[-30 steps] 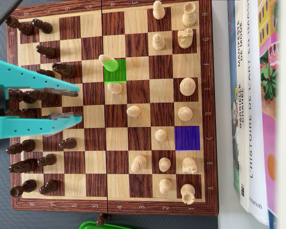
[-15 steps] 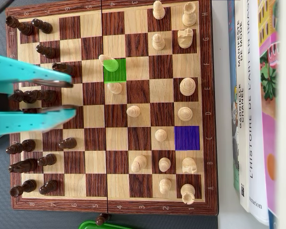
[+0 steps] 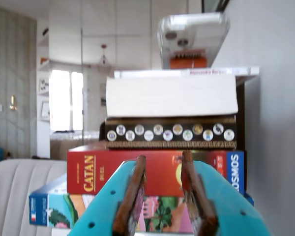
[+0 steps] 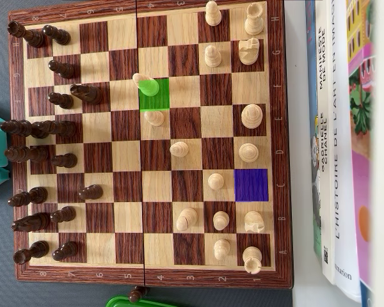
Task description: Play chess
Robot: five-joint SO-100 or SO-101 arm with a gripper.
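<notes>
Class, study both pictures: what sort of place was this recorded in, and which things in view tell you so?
Most likely a home living room. The wrist view shows a stack of board games, a Catan box among them, with a sofa and a ceiling lamp behind. The overhead view shows a wooden chessboard beside books.

In the wrist view, a red Catan box [image 3: 137,176] lies on a colourful box [image 3: 54,209]. Above it sits a dark box [image 3: 170,132], then a thick white book [image 3: 171,96], then a phone [image 3: 192,37] on top.
</notes>
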